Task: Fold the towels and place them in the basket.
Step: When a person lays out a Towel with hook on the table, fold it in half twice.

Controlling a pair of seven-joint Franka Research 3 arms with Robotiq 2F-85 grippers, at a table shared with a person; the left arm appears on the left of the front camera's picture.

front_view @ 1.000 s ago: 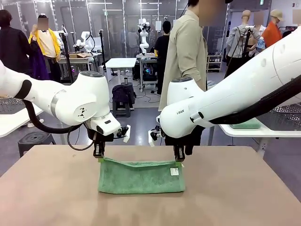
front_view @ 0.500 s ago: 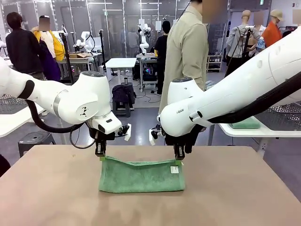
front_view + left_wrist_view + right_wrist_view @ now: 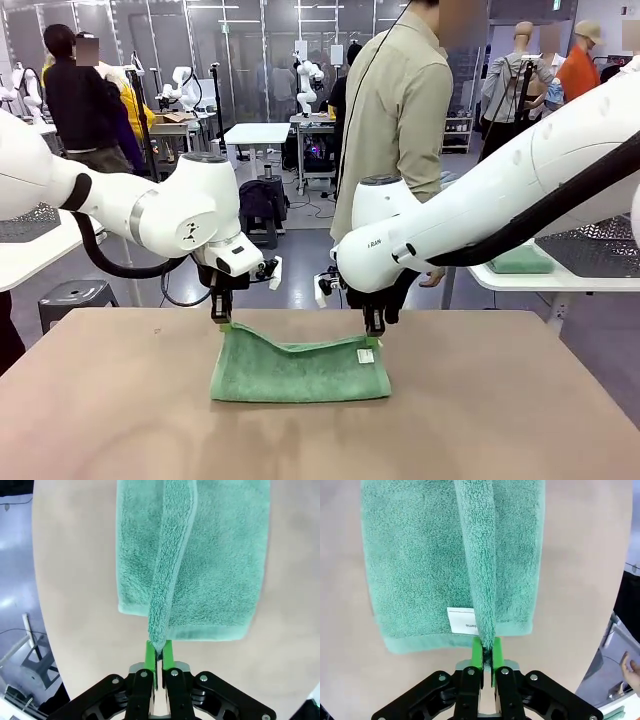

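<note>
Higher now: green towel (image 3: 300, 368), long axis crosswise.

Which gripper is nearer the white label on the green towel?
Right. The right gripper pinches the green towel at the edge just beside the white label; the left gripper pinches the opposite end, the towel's whole length away from it.

The left end effector (image 3: 223, 320) and the right end effector (image 3: 370, 337) each pinch an upper corner of the mint green towel (image 3: 300, 368), which sags onto the desk (image 3: 110, 410).
</note>
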